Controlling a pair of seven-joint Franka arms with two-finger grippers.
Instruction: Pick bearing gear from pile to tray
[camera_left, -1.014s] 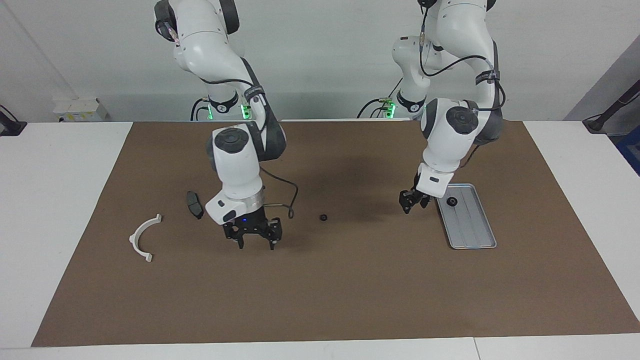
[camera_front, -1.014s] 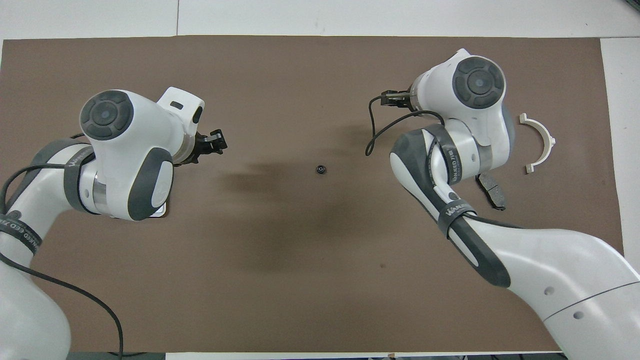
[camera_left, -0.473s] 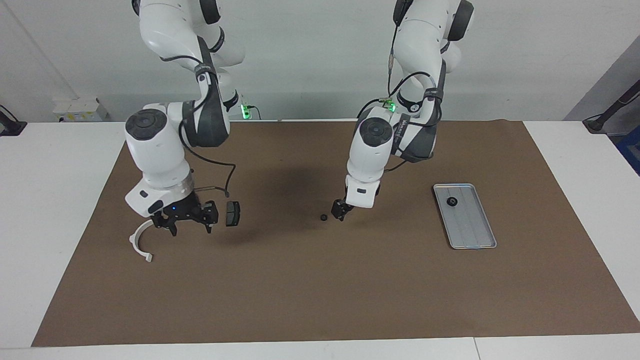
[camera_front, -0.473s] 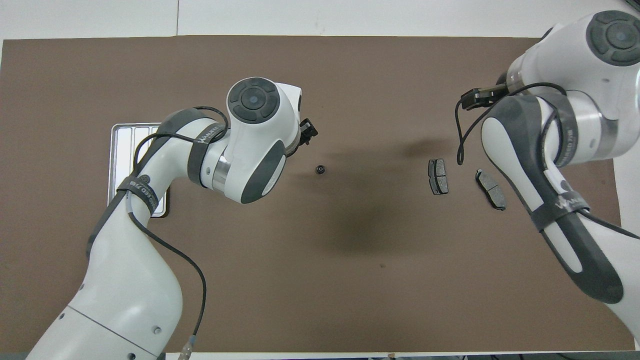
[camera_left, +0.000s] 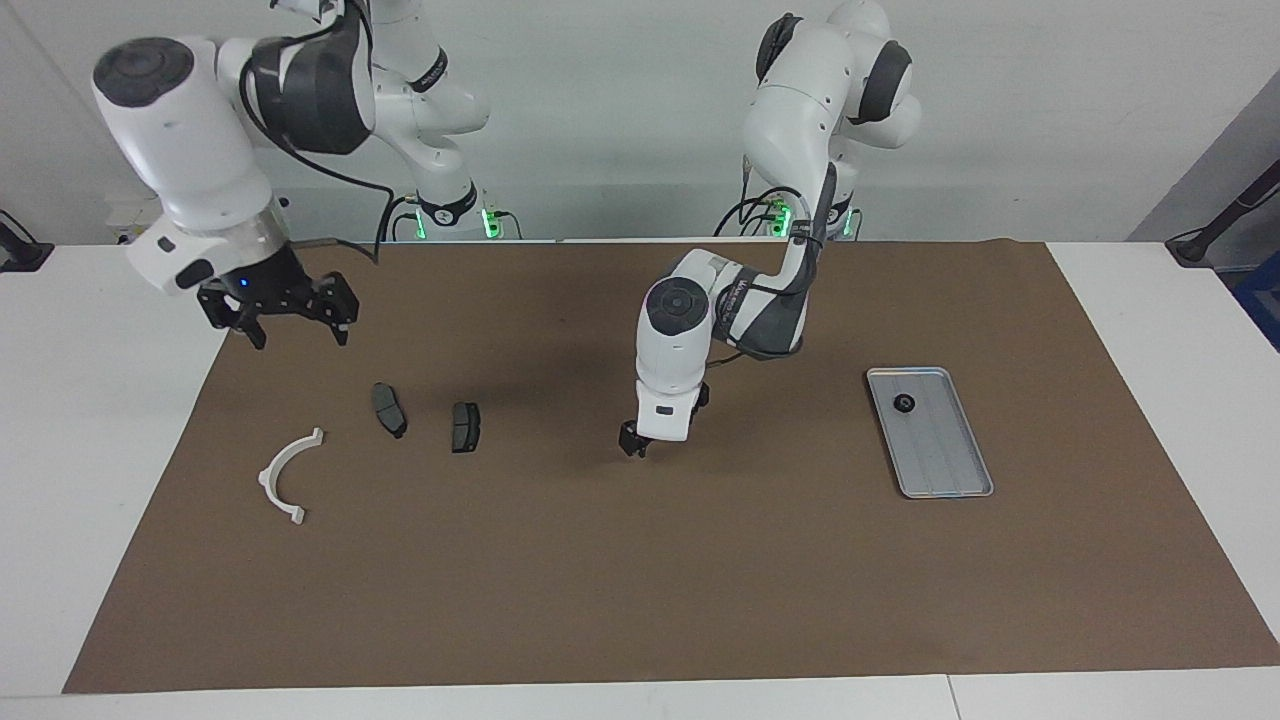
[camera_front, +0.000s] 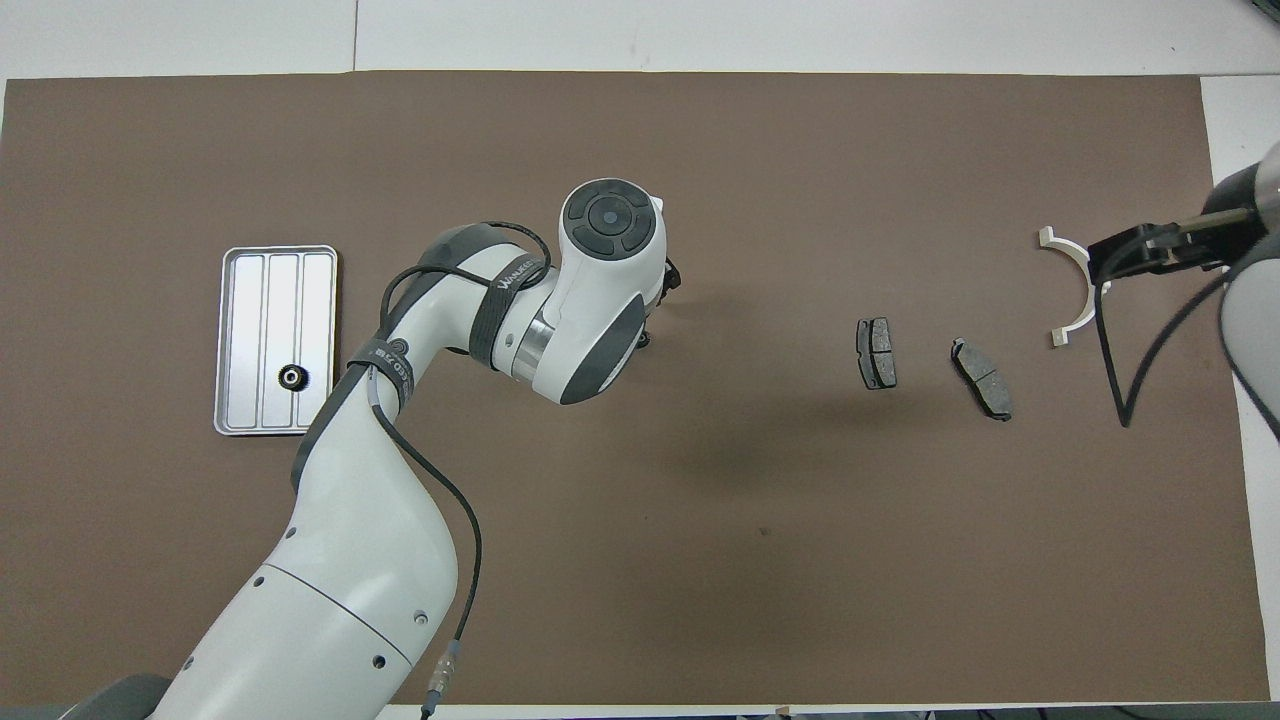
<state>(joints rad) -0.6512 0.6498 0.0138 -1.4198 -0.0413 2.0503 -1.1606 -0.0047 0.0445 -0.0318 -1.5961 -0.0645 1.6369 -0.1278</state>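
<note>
The left gripper (camera_left: 632, 443) is down low at the middle of the facing view, just above the brown mat (camera_left: 640, 580), with its white wrist standing almost upright over it. It is seen as a small dark clump under the wrist, and whether it is spread or pressed together cannot be told. In the overhead view the wrist covers it almost wholly. A tiny dark speck shows at the wrist's edge there, but I cannot tell if that is a part or a bit of the gripper.

The right gripper (camera_left: 298, 335) hangs high in the upper left of the facing view, over the edge of the mat at the right arm's end of the counter (camera_left: 100, 450). Its fingertips point down and are spread wide, with nothing between them.

Below it, in the left half of the facing view, two dark grey brake pads (camera_left: 389, 409) (camera_left: 465, 426) lie flat on the mat, close to each other but apart. The white half-ring bracket (camera_left: 287, 475) lies lower left of them, clear of both.

One bearing gear (camera_left: 903, 403), small, black and round, lies in the tray (camera_left: 945, 460), in the end nearer to the robots. The silver tray sits on the mat at the right of the facing view, well apart from the left gripper. In the overhead view the tray (camera_front: 250, 300) is at the left and the gear (camera_front: 291, 377) rests in its lower part.
</note>
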